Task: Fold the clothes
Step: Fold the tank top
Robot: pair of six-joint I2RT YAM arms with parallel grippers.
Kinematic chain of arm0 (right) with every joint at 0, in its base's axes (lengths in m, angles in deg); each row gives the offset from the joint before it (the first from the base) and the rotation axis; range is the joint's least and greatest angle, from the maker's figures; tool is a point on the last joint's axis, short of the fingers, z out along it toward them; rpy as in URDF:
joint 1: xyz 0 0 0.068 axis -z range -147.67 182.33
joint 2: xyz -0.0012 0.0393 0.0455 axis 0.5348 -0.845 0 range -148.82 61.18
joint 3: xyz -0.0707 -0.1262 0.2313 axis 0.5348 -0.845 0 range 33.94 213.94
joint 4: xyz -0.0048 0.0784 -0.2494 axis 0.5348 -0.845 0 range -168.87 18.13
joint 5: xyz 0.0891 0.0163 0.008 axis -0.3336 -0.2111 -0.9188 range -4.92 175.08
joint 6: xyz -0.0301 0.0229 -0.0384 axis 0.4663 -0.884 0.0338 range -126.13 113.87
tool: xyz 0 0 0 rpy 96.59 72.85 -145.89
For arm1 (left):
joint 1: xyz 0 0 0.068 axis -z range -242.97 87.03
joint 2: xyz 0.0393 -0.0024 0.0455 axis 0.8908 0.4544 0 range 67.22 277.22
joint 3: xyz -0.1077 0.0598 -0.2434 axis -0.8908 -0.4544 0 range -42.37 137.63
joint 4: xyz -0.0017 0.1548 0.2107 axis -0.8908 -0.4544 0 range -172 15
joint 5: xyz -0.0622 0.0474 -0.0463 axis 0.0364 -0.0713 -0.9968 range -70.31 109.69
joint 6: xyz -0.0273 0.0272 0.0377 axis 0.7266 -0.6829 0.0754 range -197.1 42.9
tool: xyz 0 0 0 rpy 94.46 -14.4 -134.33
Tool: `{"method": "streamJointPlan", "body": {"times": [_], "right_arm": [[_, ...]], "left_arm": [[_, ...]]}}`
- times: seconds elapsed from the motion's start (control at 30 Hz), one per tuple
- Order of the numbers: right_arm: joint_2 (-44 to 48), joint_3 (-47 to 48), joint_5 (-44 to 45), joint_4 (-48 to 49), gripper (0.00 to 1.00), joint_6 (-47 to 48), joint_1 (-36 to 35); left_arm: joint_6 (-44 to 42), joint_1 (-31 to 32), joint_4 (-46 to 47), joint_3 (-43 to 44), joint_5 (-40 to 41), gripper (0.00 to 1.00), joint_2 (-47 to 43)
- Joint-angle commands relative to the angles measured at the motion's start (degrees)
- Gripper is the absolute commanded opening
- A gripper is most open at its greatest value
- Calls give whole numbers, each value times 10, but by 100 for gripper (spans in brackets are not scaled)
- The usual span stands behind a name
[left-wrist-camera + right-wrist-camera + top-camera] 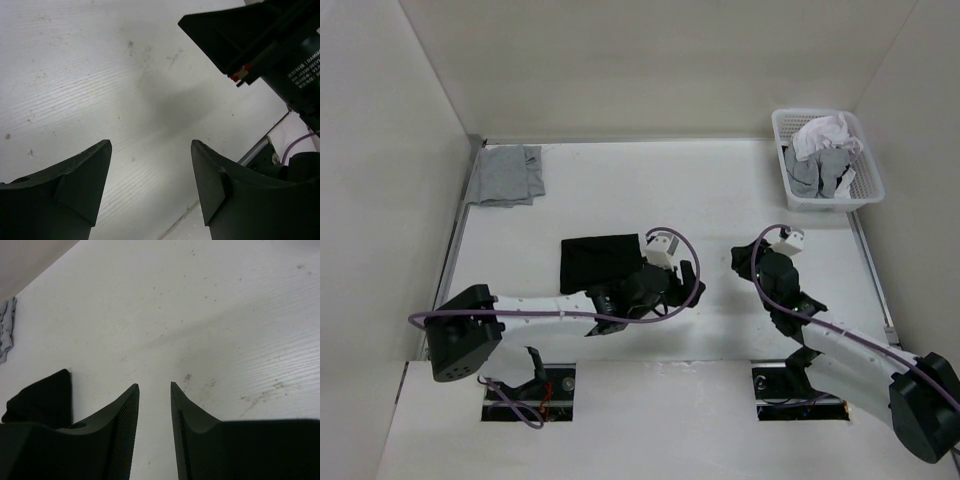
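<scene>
On the counter [620, 190] the black top [598, 262], a compact rectangle with its long side running across, lies just left of your left pincer [150, 143] and well left of your right pincer [154, 385]. Your left arm is nearer. The left pincer is spread and empty; the right is narrowed to a slit, holding nothing.

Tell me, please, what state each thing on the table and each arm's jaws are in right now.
black top: folded into a flat rectangle on the table, gripped by neither arm.
grey garment: lying loosely folded in the far left corner.
basket: upright, holding a heap of white and grey clothes.
left jaws: wide open, nothing between them.
right jaws: narrow gap, nothing between them.
</scene>
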Motion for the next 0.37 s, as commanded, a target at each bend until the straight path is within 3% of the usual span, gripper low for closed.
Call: {"method": "streamJointPlan", "body": {"times": [0.0, 0.33], "right_arm": [[7, -7, 8, 18, 39, -15, 22], [5, -10, -12, 22, 49, -18, 33]], "left_arm": [[-20, 12, 44, 37, 9, 63, 3], [-28, 11, 36, 23, 15, 64, -15]]}}
